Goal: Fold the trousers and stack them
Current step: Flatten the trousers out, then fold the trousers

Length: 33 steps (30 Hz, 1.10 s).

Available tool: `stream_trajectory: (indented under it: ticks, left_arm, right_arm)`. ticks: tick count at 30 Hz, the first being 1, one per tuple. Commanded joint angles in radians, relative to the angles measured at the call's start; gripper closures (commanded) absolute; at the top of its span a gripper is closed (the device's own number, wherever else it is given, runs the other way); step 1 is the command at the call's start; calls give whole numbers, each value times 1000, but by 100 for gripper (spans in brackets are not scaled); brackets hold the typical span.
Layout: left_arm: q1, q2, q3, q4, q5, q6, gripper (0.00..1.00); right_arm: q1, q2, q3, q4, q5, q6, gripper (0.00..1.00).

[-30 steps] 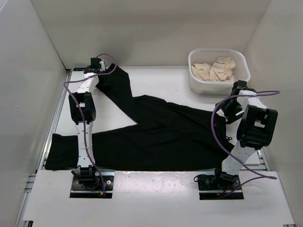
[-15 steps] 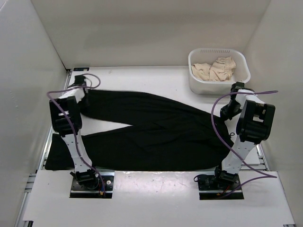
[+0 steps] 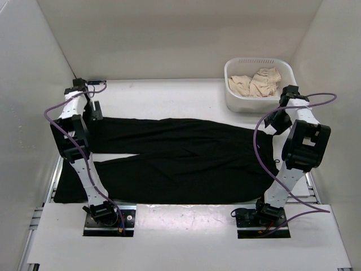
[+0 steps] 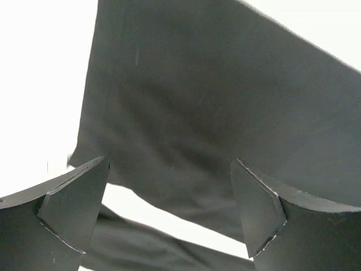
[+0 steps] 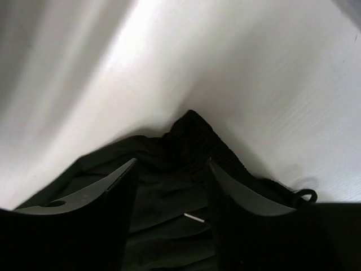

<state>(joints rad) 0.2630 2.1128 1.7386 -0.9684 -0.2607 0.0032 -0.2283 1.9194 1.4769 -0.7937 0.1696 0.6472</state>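
- The left tool (image 4: 169, 162) hovers with its fingers spread wide and holds nothing, over the far leg's end at 9 o'clock on the bench (image 3: 169, 96).
- The right tool (image 5: 172, 161) has its fingers parted and empty, just over the bunched waistband at 3 o'clock.
- The trousers (image 3: 186, 152) lie flat across the bench, legs side by side toward 9 o'clock.
- They look light and limp, likely to sag and drag, so pinch the thicker hems and waistband, not mid-leg.

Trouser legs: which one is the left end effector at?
The far leg, at its cuff end near the back-left corner. The left end effector is over it, open; the near leg lies along the front edge.
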Motion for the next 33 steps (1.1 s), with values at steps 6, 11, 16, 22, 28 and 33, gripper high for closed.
stream_trajectory:
  ticks: [6, 11, 16, 22, 28, 33]
  left_arm:
    - [16, 269, 378, -38, 155, -3, 0]
    - [48, 381, 475, -15, 129, -3, 0]
    - [103, 437, 513, 30, 166, -3, 0]
    - [78, 460, 372, 30, 130, -3, 0]
    - [78, 469, 334, 30, 141, -3, 38]
    - [78, 469, 312, 30, 141, -3, 86]
  right_arm:
    - [-5, 18, 140, -71, -100, -50, 33]
    - [6, 84, 174, -90, -110, -41, 29]
    - [6, 124, 152, -99, -130, -23, 26]
    - [6, 168, 108, -65, -183, 9, 25]
    - [15, 204, 108, -65, -216, 22, 25]
    - [15, 204, 117, -75, -183, 3, 41]
